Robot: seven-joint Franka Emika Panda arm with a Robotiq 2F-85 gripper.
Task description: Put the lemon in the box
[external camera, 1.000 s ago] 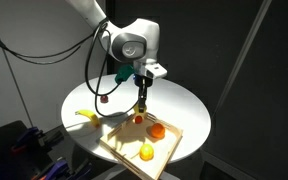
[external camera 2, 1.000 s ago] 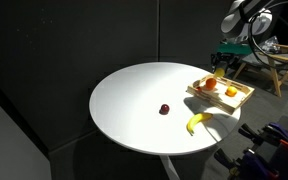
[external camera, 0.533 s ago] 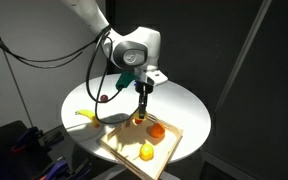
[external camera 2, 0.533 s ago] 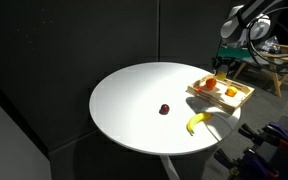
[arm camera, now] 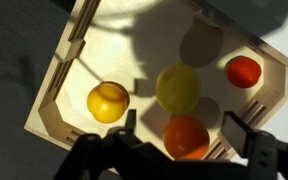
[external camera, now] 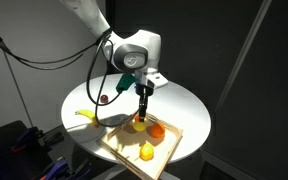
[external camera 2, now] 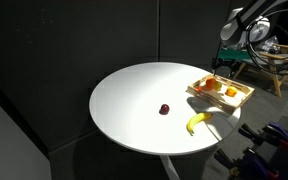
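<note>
My hand (arm camera: 182,128) stands open at the bottom of the wrist view, over the box (arm camera: 124,50); the lemon (arm camera: 179,88) lies inside at centre frame, beside the orange (arm camera: 187,140)

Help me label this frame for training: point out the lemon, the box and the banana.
lemon (arm camera: 179,88): wrist view, middle of the pale yellow fruit.
box (arm camera: 124,50): wrist view, bare wooden floor.
banana (external camera 2: 196,122): in an exterior view, middle of its curve.
</note>
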